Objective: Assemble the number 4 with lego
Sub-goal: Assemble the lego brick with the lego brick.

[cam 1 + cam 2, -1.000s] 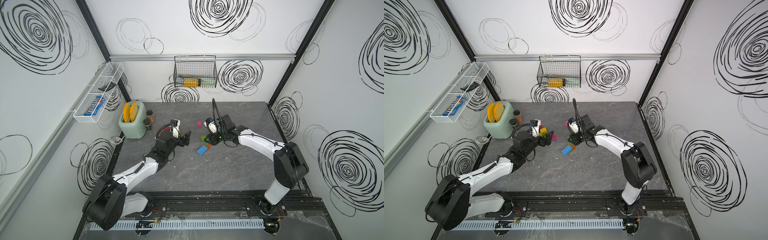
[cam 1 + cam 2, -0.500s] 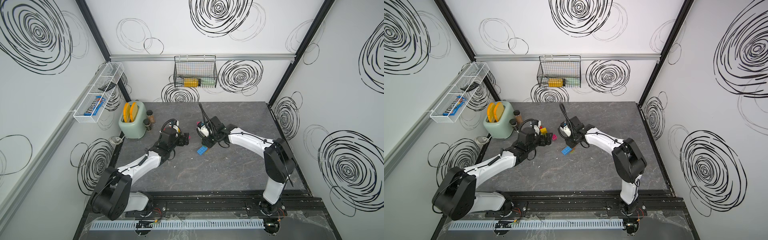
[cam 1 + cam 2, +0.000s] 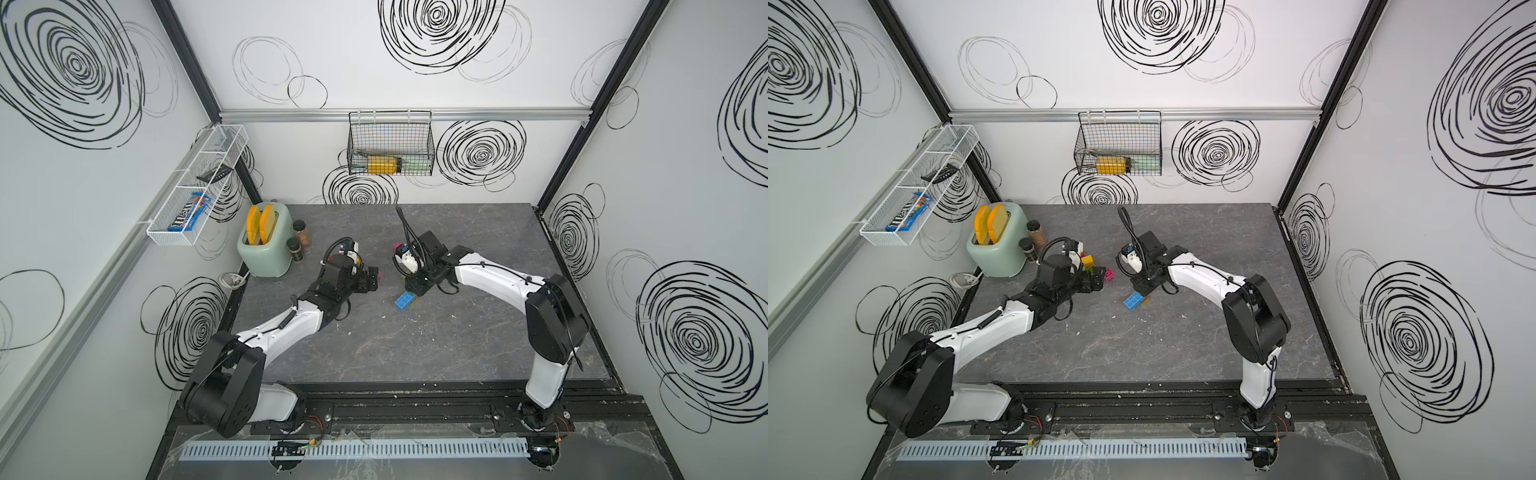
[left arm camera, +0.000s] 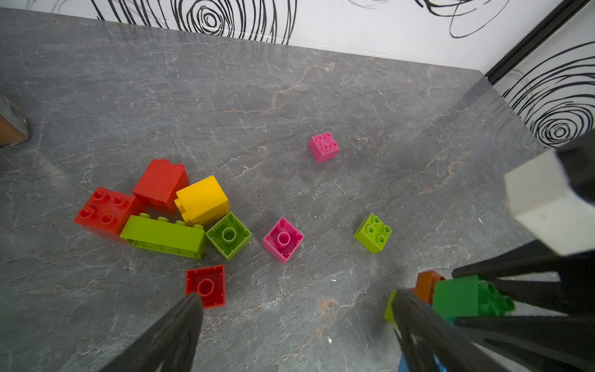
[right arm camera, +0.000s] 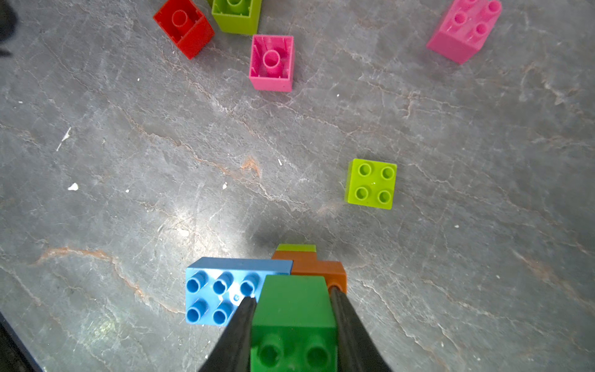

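Observation:
My right gripper (image 5: 291, 296) is shut on a green lego brick (image 5: 293, 309), held on its side with its studs toward the camera. It sits right over a blue oblong brick (image 5: 219, 290) joined to an orange brick (image 5: 318, 267) and a lime piece (image 5: 296, 247); contact cannot be told. In both top views the blue brick (image 3: 405, 299) (image 3: 1133, 300) lies mid-table. My left gripper (image 4: 296, 298) is open and empty, one fingertip beside an upturned red brick (image 4: 206, 285). Loose bricks lie beyond: red (image 4: 104, 209), yellow (image 4: 201, 199), lime oblong (image 4: 162, 236), pink (image 4: 282, 240).
A lime square brick (image 5: 370, 183) and a pink one (image 4: 323, 146) lie apart from the cluster. A mint toaster (image 3: 266, 245) and spice jars (image 3: 301, 235) stand at the back left. A wire basket (image 3: 390, 145) hangs on the back wall.
My right gripper has carried the green brick left and forward, down to the blue and orange bricks. The left arm has shifted a little, its gripper still open.

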`<state>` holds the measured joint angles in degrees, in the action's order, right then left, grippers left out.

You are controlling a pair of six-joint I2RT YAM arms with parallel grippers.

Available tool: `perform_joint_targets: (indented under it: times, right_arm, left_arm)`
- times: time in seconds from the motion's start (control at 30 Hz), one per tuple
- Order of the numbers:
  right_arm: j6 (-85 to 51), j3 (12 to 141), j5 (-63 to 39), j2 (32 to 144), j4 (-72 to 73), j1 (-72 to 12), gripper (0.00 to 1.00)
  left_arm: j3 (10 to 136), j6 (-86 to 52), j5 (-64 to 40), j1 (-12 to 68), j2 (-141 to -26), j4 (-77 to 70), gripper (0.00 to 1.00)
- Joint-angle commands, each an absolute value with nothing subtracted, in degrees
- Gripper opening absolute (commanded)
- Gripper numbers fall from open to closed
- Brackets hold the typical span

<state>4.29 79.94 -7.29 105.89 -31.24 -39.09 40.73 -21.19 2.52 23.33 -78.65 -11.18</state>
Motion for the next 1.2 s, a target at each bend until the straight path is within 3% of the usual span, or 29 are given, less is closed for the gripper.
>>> perform_joint_targets:
  times: [0.0, 0.63, 0.77, 0.9, 1.0, 1.17]
  right_arm:
    - [3.11, 80.70, -7.26, 108.07, -34.96, -39.51, 0.00]
    - [5.21, 76.29, 0.94, 111.08, -38.06, -40.80, 0.00]
    - [4.58, 75.33, -3.37, 110.21, -37.40, -39.03, 0.00]
    - [4.39, 73.67, -9.19, 107.34, -35.15, -37.08, 0.00]
    - [4.27, 72.62, -15.38, 106.44, -33.62, -35.82, 0.00]
    - [3.96, 71.98, -16.88, 107.72, -32.59, -35.93, 0.00]
  left_arm:
    - [42.43, -22.28, 1.31, 22.64, -79.19, -12.27, 0.96]
    - [44.47, -23.38, -3.27, 21.46, -81.64, -10.75, 0.96]
    - [44.43, -23.88, -3.53, 22.00, -82.13, -10.23, 0.96]
    - [44.07, -25.92, 3.31, 26.25, -82.77, -6.89, 0.96]
    - [45.60, -28.44, -1.06, 28.32, -85.79, -1.43, 0.96]
    - [46.89, -32.36, 3.93, 34.18, -90.00, 7.06, 0.96]
